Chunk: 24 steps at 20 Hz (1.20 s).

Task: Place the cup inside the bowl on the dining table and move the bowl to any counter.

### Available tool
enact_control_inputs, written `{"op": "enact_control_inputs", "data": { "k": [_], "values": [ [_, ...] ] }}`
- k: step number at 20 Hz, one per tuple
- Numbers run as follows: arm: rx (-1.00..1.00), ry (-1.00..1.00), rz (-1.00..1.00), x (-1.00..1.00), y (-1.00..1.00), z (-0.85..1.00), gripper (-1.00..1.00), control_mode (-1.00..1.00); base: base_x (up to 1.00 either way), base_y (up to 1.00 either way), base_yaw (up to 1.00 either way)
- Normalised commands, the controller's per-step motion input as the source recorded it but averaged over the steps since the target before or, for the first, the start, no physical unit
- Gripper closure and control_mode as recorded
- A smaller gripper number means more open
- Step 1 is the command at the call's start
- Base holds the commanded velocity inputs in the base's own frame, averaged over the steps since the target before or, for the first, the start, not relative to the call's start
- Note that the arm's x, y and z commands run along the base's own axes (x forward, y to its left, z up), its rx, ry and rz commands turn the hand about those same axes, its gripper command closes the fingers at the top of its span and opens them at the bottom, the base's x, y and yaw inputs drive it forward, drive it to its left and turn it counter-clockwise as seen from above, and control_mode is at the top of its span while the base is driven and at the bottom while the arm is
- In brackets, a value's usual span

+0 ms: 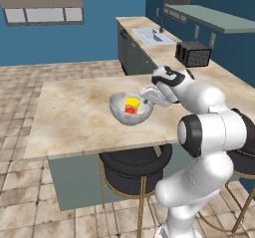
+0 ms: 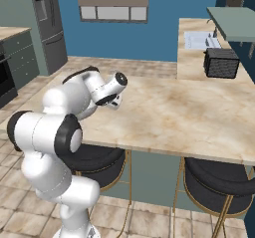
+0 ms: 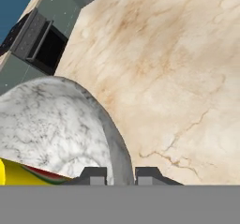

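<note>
The silvery speckled bowl (image 1: 130, 108) is around the middle of the dining table (image 1: 74, 112), with the yellow cup (image 1: 131, 104) inside it, red patch showing. My gripper (image 1: 148, 101) reaches in from the right and is shut on the bowl's right rim. In the hand view the two fingertips (image 3: 93, 174) straddle the rim of the bowl (image 3: 51, 124), and a sliver of the cup (image 3: 16, 174) shows at lower left. I cannot tell whether the bowl rests on the tabletop (image 3: 178, 78) or hangs just above it.
The counter (image 1: 224, 82) runs along the right, carrying a dark toaster (image 1: 193, 54) and a sink (image 1: 152, 35) further back. Black round stools (image 1: 134, 170) stand under the table's near edge. A fridge (image 2: 47, 28) stands at far left.
</note>
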Motion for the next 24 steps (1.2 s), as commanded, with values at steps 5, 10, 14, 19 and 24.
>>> {"op": "enact_control_inputs", "data": {
  "k": [5, 10, 14, 19, 24],
  "values": [
    [0.01, 0.0, -0.01, -0.54, -0.27, 0.08, 1.0, -1.0, 0.0, 0.0, 0.0],
    [0.0, 0.0, -0.02, -0.51, -0.25, 0.0, 1.0, -1.0, 0.0, 0.0, 0.0],
    [0.0, 0.0, 0.0, -0.26, -0.08, 0.0, 1.0, -1.0, 0.0, 0.0, 0.0],
    [0.0, 0.0, 0.0, 0.0, 0.0, 0.0, 1.0, -1.0, 0.0, 0.0, 0.0],
    [0.0, 0.0, 0.0, 0.0, 0.0, 0.0, 1.0, -1.0, 0.0, 0.0, 0.0]
  ]
}}
